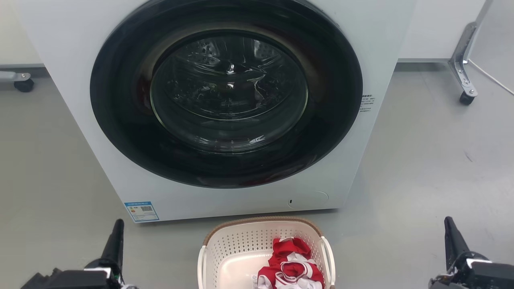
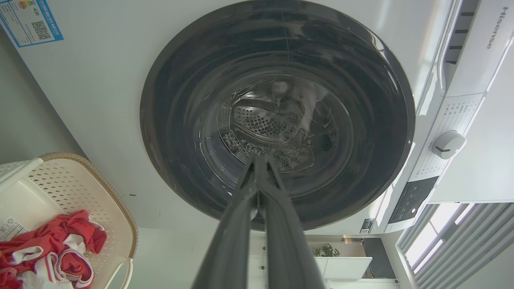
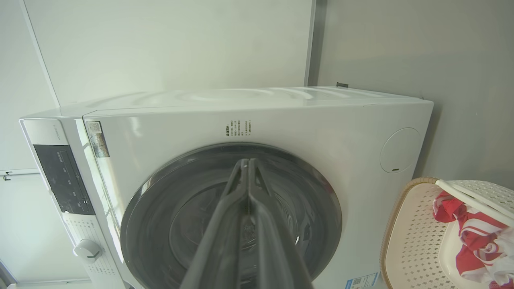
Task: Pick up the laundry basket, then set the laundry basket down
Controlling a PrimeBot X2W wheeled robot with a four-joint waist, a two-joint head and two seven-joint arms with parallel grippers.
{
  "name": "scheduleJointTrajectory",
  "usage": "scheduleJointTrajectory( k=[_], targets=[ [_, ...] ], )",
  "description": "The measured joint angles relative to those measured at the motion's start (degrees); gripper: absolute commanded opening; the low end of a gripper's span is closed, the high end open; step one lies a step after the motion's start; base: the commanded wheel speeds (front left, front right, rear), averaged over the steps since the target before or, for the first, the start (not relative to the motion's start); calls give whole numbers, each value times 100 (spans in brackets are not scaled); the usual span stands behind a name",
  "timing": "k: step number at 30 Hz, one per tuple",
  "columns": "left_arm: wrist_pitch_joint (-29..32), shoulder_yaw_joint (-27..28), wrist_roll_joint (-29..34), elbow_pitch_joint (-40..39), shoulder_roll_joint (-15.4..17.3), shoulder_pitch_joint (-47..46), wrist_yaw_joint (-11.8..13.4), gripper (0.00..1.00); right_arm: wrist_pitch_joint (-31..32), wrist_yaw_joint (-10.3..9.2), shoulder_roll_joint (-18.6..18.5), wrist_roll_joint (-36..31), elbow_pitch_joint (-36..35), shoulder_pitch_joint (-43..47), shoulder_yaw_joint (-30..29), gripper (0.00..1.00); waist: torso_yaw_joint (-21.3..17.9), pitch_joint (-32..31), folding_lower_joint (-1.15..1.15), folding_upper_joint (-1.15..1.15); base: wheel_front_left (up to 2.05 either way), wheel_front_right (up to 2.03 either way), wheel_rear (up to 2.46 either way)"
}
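Observation:
The laundry basket is cream-white perforated plastic with a brown woven-look rim and white loop handles on its sides. It stands on the floor just in front of the washer, at the bottom middle of the head view, with red and white clothes inside. It also lies at the lower left in the left wrist view and at the lower right in the right wrist view. My left gripper is shut, well to the basket's left. My right gripper is shut, far to its right. Neither touches the basket.
A white front-loading washer with a dark round glass door, shut, stands close behind the basket. Grey floor lies on both sides. A caster sits at the far left and a metal leg on a caster at the far right.

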Motion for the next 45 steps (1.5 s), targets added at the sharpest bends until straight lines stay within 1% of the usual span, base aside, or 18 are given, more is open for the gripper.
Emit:
scheduleJointTrajectory(
  k=[1,5,21,24,30,37,45],
  targets=[
    [-1,-7,0,43,-5,26,2,100,-1,-3,9,-1,44,19,5,100,0,0,0,0,0,0,0],
    [-4,-36,0,182,-43,183,8,100,-3,-29,67,-3,185,170,20,100,-1,1,0,0,0,0,0],
    [-278,-252,21,176,-42,49,9,100,-220,-27,62,-201,170,105,40,100,-6,18,0,0,0,0,0],
    [-348,-307,100,170,-35,-8,8,100,-291,-27,45,-297,171,93,73,100,-6,20,0,0,0,0,0],
    [-517,-478,438,168,31,-109,8,100,-467,-27,-32,-628,171,14,196,100,-6,21,0,0,0,0,0],
    [-670,-671,1078,179,133,-236,9,100,-662,-27,-169,-1194,171,-18,405,100,2,15,0,0,0,0,0],
    [-866,-809,1864,177,212,-365,212,100,-853,-27,-331,-1939,174,-134,662,100,14,1,0,0,0,0,0]
  ],
)
